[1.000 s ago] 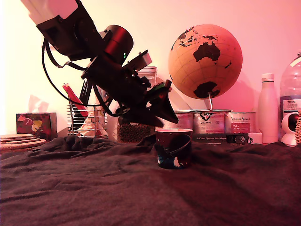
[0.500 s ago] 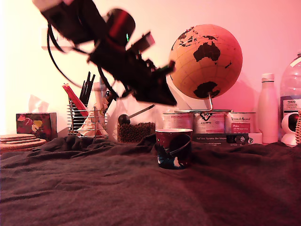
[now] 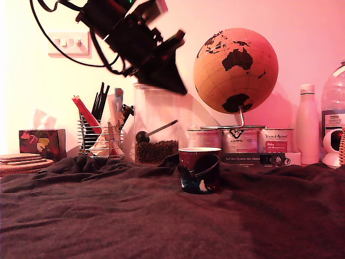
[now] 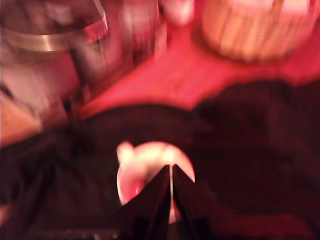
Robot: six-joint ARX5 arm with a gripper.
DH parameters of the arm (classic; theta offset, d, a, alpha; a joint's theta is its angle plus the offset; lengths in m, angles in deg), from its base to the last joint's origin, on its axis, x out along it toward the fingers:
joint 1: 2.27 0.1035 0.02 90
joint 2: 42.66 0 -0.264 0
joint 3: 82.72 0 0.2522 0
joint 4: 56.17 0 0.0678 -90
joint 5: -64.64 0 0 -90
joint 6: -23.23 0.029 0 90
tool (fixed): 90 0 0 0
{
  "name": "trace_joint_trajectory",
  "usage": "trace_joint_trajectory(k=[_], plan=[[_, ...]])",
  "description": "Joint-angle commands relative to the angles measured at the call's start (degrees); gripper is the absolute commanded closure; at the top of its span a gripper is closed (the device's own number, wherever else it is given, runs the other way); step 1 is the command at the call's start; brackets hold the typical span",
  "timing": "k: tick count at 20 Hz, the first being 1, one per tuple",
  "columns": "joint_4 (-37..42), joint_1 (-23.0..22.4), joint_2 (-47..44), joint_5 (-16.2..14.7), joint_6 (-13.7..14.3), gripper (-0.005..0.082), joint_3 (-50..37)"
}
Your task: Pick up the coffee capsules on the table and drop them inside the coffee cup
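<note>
The coffee cup (image 3: 199, 170) stands upright on the brown cloth of the table (image 3: 108, 216), just right of the middle in the exterior view. High above it and a little to its left hangs my gripper (image 3: 180, 89), motion-blurred, pointing down and right. In the wrist view the dark fingers (image 4: 160, 192) lie pressed together with nothing between them, so the gripper (image 4: 171, 167) is shut. Straight below them is the cup's pale inside (image 4: 145, 160), with a blurred reddish patch that I cannot identify. No coffee capsule shows on the cloth (image 4: 250, 150).
Behind the cup stand three pale tins (image 3: 240, 140), a cork globe (image 3: 235, 70), a glass jar of beans (image 3: 155, 129) and a wire pen holder (image 3: 99, 132). A white bottle (image 3: 306, 124) is at the exterior view's right, coasters (image 3: 21, 161) at its left. A wicker basket (image 4: 252, 27) shows in the wrist view.
The arm has swung up and to the exterior view's left, lifting the gripper from just above the cup's rim to high over it. The cup has not moved.
</note>
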State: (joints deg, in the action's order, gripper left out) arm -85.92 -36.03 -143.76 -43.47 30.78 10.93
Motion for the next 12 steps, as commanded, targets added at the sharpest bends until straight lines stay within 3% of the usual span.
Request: trace_joint_trajectory(k=[1, 7, 12], plan=[[-1.9, -0.1, 1.3, 1.1, 1.8, 0.0789, -0.8], [-1.0, 3.0, 9.3, 2.8, 3.0, 0.0789, -9.7], [5.5, 9.8, 17.5, 1.9, -0.3, 0.0789, -21.2]])
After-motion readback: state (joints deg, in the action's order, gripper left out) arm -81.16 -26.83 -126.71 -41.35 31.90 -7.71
